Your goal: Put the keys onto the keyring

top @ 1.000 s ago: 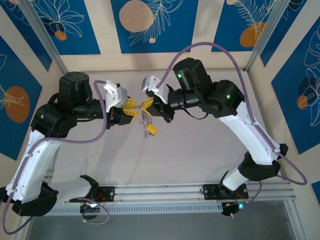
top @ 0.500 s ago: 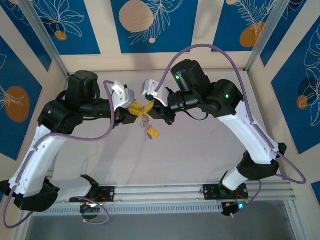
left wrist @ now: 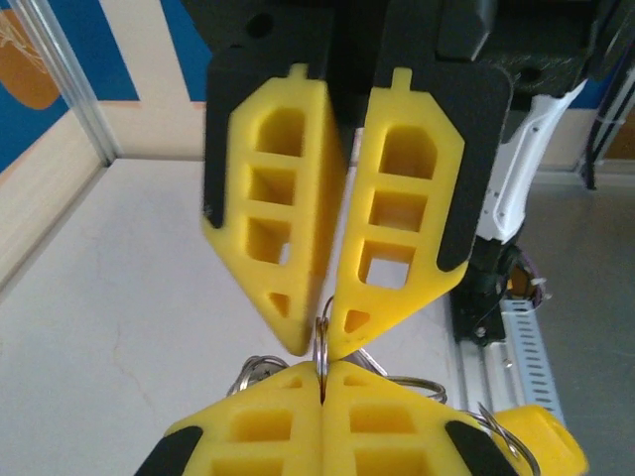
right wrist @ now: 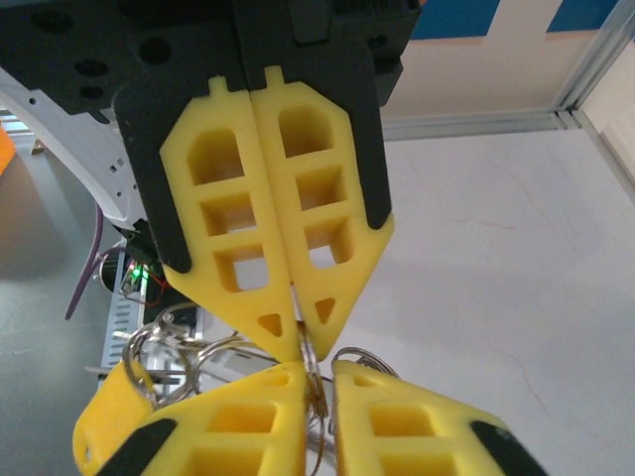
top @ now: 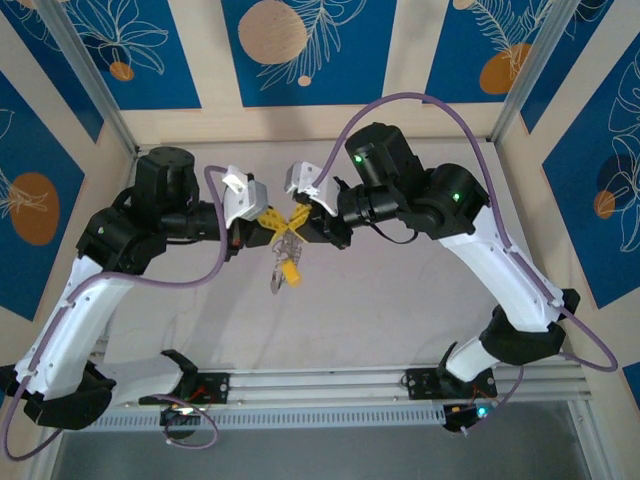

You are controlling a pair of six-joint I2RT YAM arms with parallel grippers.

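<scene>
Both grippers meet tip to tip above the table. My left gripper [top: 268,217] is shut, and in its wrist view its yellow fingertips [left wrist: 322,342] pinch the thin grey keyring [left wrist: 321,359] edge-on. My right gripper [top: 299,219] faces it, its tips [right wrist: 300,332] slightly open at the same keyring [right wrist: 310,362]. Below them hangs a bunch with a yellow tag [top: 291,272] and small silvery keys [top: 276,282]. Other thin rings [right wrist: 169,342] dangle beside the fingers.
The pale table [top: 400,300] lies well below the hanging bunch. Purple cables [top: 420,100] loop over both arms. A metal rail [top: 320,385] runs along the near edge. Wooden walls with blue panels [top: 300,50] close in the back and sides.
My left arm has moved right toward the right gripper and its jaws have closed on the ring. The hanging bunch has swung a little to the left.
</scene>
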